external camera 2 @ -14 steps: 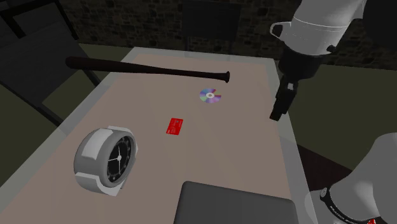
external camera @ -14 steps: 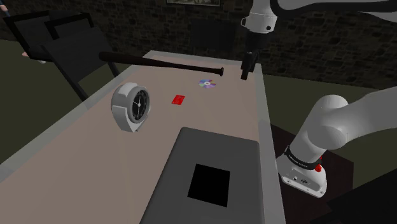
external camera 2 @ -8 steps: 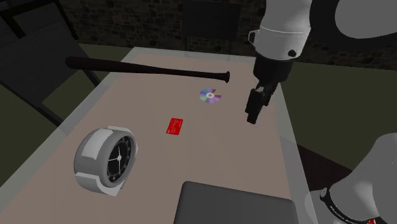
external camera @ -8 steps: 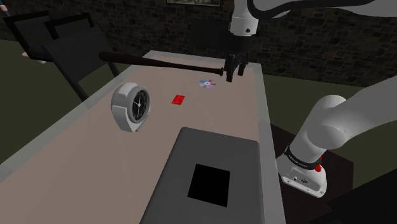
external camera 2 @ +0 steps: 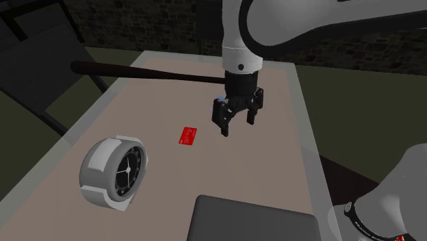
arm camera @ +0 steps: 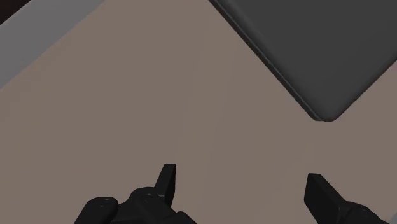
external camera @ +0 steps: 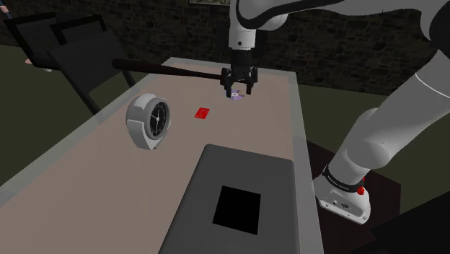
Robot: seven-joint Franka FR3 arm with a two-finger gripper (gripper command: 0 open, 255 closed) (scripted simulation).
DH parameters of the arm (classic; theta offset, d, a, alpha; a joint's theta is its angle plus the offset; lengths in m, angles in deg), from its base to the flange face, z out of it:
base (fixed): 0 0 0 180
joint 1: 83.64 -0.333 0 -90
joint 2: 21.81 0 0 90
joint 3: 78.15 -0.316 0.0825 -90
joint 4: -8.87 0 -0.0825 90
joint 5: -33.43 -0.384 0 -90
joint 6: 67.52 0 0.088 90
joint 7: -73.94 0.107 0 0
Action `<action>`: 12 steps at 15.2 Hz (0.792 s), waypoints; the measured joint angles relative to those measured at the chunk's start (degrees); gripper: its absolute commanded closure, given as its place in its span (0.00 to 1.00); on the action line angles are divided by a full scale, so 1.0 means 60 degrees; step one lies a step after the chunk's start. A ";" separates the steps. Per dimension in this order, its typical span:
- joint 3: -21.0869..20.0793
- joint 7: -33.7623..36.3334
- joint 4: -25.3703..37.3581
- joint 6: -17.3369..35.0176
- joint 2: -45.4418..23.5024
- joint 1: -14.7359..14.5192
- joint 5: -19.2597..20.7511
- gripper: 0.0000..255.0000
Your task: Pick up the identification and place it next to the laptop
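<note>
Two fingers [arm camera: 167, 181] of the gripper [external camera 2: 237, 127] stand wide apart, nothing between them, only bare table [arm camera: 159, 114] beneath. Hand empty, pointing down, hovering over the far half of the table, nearer the edge on the stand's side.

Red card [external camera 2: 188, 135], the identification: flat on the table, roughly mid-width in the far half. It is apart from the gripper, which hangs off to the card's right in the second exterior view. No contact. Markings on the card too small to read.

Laptop [external camera: 238, 195]: closed, grey lid, at the table's near edge towards the stand's side, well apart from the card. A black rectangle sits on the lid in the shoulder view. One rounded corner of the lid shows in the wrist view ahead of the fingers.

Clock [external camera: 148, 121]: white casing, dark face, upright, close to the long edge away from the stand, nearer than the card.

Dark bat [external camera 2: 137, 72]: lying along the far edge, one end overhanging the far corner on the clock's side.

Small shiny item [external camera: 234, 95] just behind the gripper in the shoulder view, probably a disc, mostly hidden by the fingers.

Dark chairs [external camera: 72, 43] stand beyond the far corner on the clock's side.
</note>
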State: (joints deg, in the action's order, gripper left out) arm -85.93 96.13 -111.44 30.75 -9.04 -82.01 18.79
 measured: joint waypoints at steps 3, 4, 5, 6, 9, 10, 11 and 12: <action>-0.0037 0.1025 0.0988 0.0092 -0.1358 0.0087 -0.0285 0.00; -0.0035 0.1350 0.1288 0.0154 -0.1799 0.0107 -0.0389 0.00; -0.0050 0.1710 0.1538 0.0190 -0.2156 0.0099 -0.0509 0.00; -0.0033 0.2028 0.1826 0.0200 -0.2531 0.0118 -0.0617 0.00; 0.0050 0.2920 0.2811 0.0296 -0.3833 0.0164 -0.0936 0.00; 0.0074 0.3249 0.3216 0.0255 -0.4252 0.0168 -0.1050 0.00; 0.0107 0.3541 0.3510 0.0282 -0.4632 0.0181 -0.1175 0.00; 0.0149 0.3811 0.3809 0.0286 -0.5001 0.0207 -0.1297 0.00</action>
State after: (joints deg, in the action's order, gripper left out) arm -85.04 118.99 -88.59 32.46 -39.04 -80.77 11.01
